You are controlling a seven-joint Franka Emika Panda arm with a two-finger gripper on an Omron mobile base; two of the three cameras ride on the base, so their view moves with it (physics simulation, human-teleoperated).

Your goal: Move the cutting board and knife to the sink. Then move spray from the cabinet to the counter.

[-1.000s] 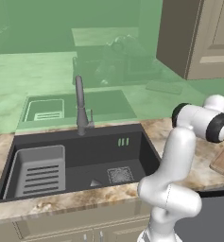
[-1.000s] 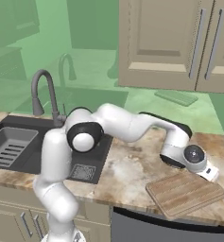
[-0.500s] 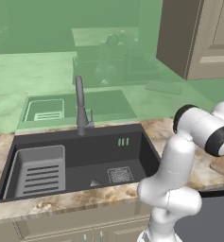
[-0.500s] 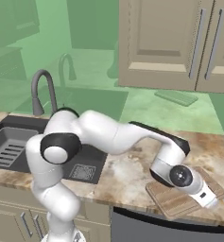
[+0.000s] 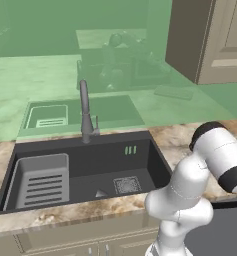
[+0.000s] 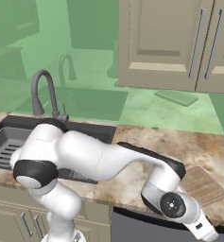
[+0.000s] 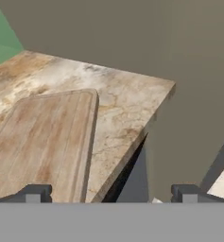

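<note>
Claw (image 7: 108,194) jaws stand spread wide with nothing between them, and we see it poised low at the bench (image 7: 118,104) front edge, one fingertip over the near end of the cutting board (image 7: 42,142). We see our arm folded down from its shoulder, elbow bent out across the bench and wrist held out over the front edge, right of the sink (image 5: 90,170).
</note>
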